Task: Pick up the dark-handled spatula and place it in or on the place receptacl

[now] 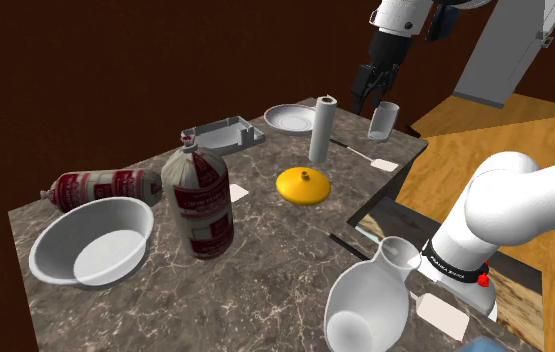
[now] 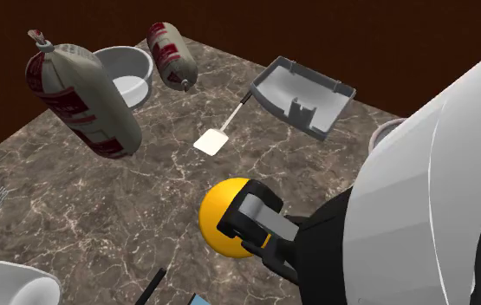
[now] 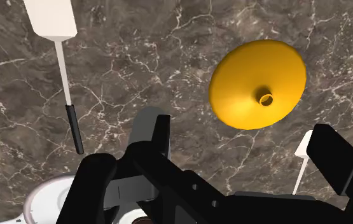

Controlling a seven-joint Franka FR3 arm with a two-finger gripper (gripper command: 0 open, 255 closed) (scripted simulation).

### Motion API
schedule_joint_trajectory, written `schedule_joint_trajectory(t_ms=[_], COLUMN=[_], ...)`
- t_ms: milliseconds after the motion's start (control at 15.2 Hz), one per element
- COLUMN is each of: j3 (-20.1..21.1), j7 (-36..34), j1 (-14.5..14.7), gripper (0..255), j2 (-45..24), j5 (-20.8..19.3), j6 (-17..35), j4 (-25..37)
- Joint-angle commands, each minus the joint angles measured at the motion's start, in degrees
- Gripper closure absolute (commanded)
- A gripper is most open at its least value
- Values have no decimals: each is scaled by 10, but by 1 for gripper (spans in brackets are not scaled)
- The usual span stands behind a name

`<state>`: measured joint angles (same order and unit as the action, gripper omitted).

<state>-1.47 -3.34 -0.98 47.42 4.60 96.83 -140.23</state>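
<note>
Lying flat on the table (image 2: 143, 195) near the yellow lid (image 2: 217, 208), the spatula (image 2: 226, 121) points its black handle toward the grey tray (image 2: 290, 87), white blade away. We see our gripper (image 1: 367, 100) spread apart, holding nothing.

The dark marbled table (image 1: 265, 270) bears a yellow lid (image 1: 304, 185) near its middle. To the shoulder view's left of the lid are a standing red-and-white bottle (image 1: 197, 200), a lying bottle (image 1: 100, 187) and a white bowl (image 1: 93, 240); beyond it are a grey tray (image 1: 223, 133), a white dish (image 1: 292, 119), a white cylinder (image 1: 322, 128) and a clear cup (image 1: 383, 120). A white-bladed spatula (image 2: 215, 137) lies between lid and tray, and a white jug (image 1: 370, 300) stands nearer the camera than the lid.
</note>
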Motion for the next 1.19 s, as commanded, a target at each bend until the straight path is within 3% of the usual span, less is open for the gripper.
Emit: schedule_joint_trajectory(t_ms=[0, 594, 1122], j3=[0, 72, 128], j7=[0, -66, -134], j1=[0, 21, 28], gripper=[0, 0, 0], j2=[0, -167, -337], j5=[0, 23, 3], j6=[0, 133, 217], j4=[0, 39, 126])
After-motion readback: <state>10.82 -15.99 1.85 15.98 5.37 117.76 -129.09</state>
